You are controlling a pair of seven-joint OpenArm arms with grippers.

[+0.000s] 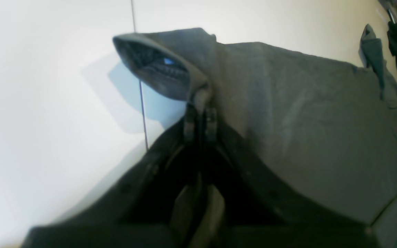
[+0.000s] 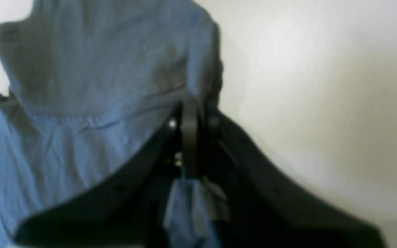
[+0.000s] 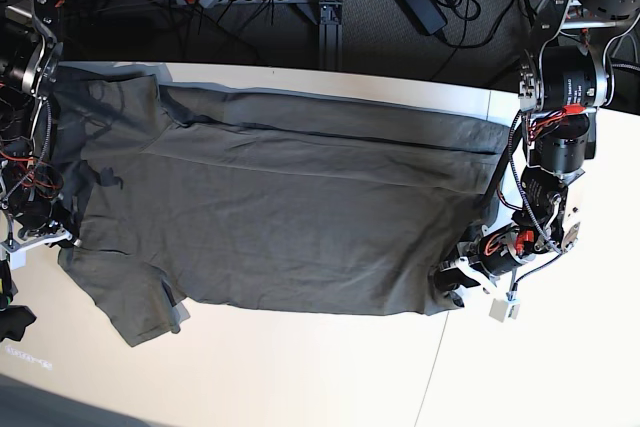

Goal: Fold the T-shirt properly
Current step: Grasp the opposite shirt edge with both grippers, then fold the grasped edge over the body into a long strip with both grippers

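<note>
Only the base view takes in the whole T-shirt (image 3: pixel 280 207), dark olive-grey, spread wide across the white table (image 3: pixel 330 377) with one sleeve drooping at the near left. Each wrist view instead shows a pinch: the left gripper (image 1: pixel 200 113) pressed together on a raised hem fold, the right gripper (image 2: pixel 195 117) pressed together on bunched, blurred cloth

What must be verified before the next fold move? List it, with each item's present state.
1. Left jaws shut on the dark olive-grey cotton T-shirt: ok.
2. Right jaws shut on the shirt's edge: ok.
3. Both grips equally deep: cannot tell.
4. Cloth lying smooth on the white table: not ok, short sleeve rumpled.
5. Small black lumpy object apart from the shirt: ok.
</note>
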